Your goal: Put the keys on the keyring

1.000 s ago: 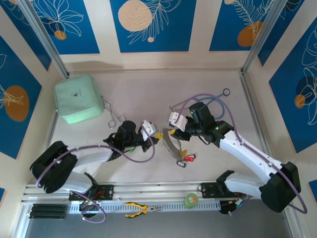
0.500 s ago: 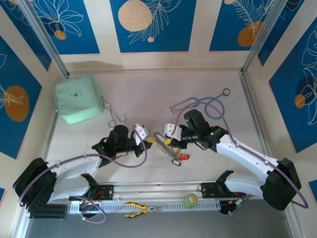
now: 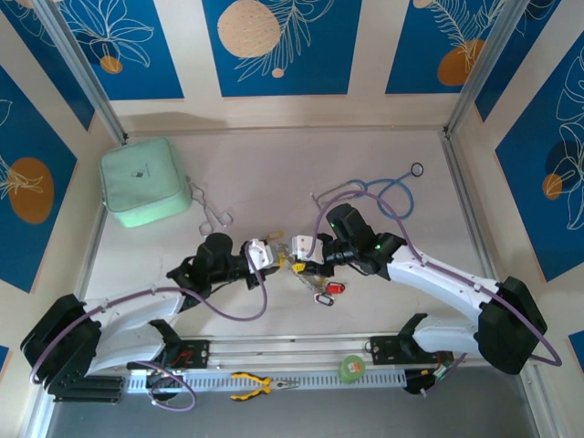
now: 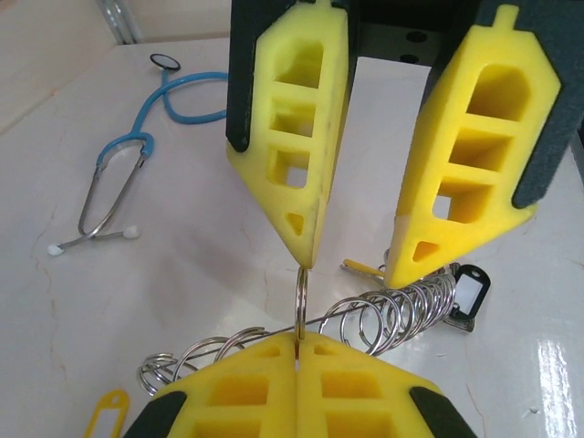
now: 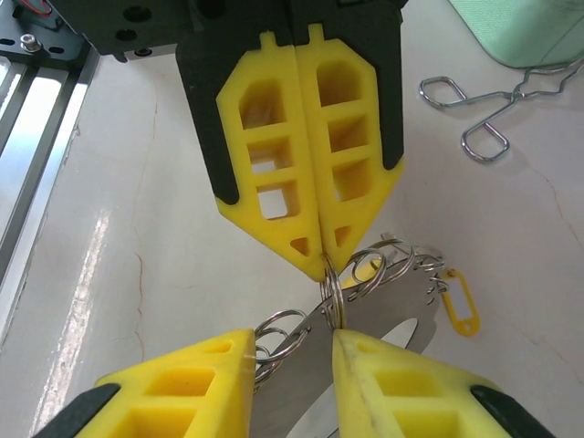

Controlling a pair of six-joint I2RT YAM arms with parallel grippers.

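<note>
The keyring (image 4: 365,319), a row of silvery split rings strung along the edge of a flat metal plate, is lying low over the table (image 3: 274,164), at the middle of its near half and right between the two grippers. One of its rings is standing upright. The left gripper (image 4: 297,339) is pinching that ring at its lower edge, yellow pads pressed flat together on the metal. The right gripper (image 5: 294,342) is facing it tip to tip, its fingers spread apart with the same ring sitting in the gap. In the left wrist view neither of those tips is touching the ring. The edge of the plate is running through that gap too, and I cannot tell whether the right fingers are touching it.

The keys (image 3: 325,292) are hanging from the keyring just beside the right gripper's tips, toward the near edge, with a red tag and a black tag showing. A yellow tag (image 5: 459,301) is hanging by one end of the row of rings.

The left arm (image 3: 137,306) is lying stretched out low from the near left corner, its forearm running rightward and slightly away, the wrist pointing level at the centre. The right arm (image 3: 438,274) is mirroring it from the near right corner, its long link slanting leftward and away, the wrist tipping down toward the rings.

Farther out, the forceps (image 3: 212,214) are lying behind the left gripper, beside a green pouch (image 3: 141,182) at the far left. A blue stethoscope (image 3: 392,193) is curling on the table behind the right wrist.
</note>
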